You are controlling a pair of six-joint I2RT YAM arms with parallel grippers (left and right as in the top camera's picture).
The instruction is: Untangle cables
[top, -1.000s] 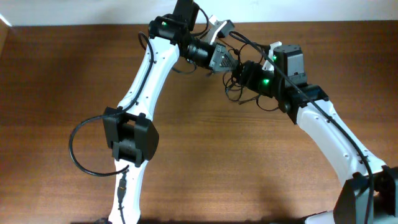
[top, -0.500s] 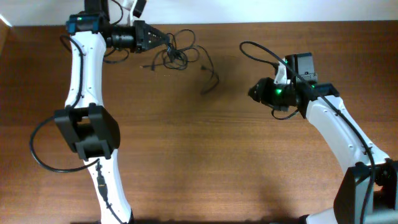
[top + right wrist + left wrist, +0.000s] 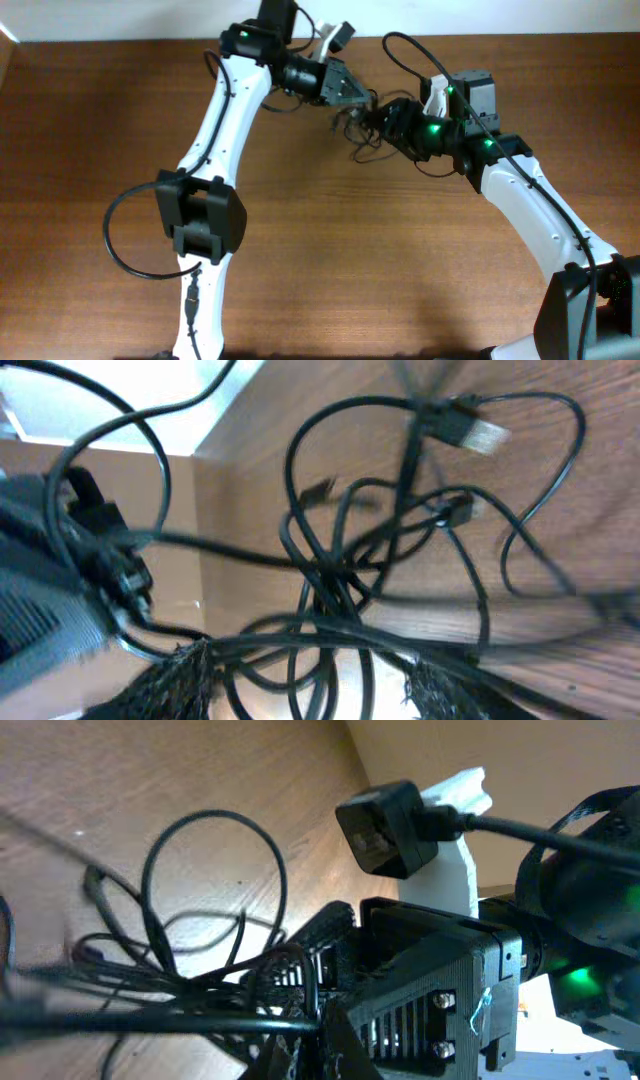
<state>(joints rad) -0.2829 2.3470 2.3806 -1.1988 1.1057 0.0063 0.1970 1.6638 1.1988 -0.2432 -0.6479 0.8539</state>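
Note:
The cables (image 3: 358, 135) are a knotted bundle of thin black cords held in the air above the wooden table between my two grippers near the back edge. My left gripper (image 3: 350, 93) is shut on strands of the bundle; in the left wrist view the cords (image 3: 200, 950) run into its closed fingertips (image 3: 325, 1045). My right gripper (image 3: 385, 118) is open against the bundle's right side. In the right wrist view the tangle (image 3: 340, 560) fills the frame, several strands cross between the spread fingers (image 3: 315, 690), and a silver USB plug (image 3: 470, 430) lies beyond.
The table's back edge and a pale wall (image 3: 120, 20) run along the top. A thick black arm cable (image 3: 118, 240) loops beside the left arm, and another (image 3: 410, 50) arcs over the right wrist. The right gripper's body (image 3: 430, 980) sits close in front of the left wrist camera.
Half a second ago the left gripper held the bundle far to the left, with the right gripper apart from it. Now the left gripper and bundle are back at centre, against the right gripper.

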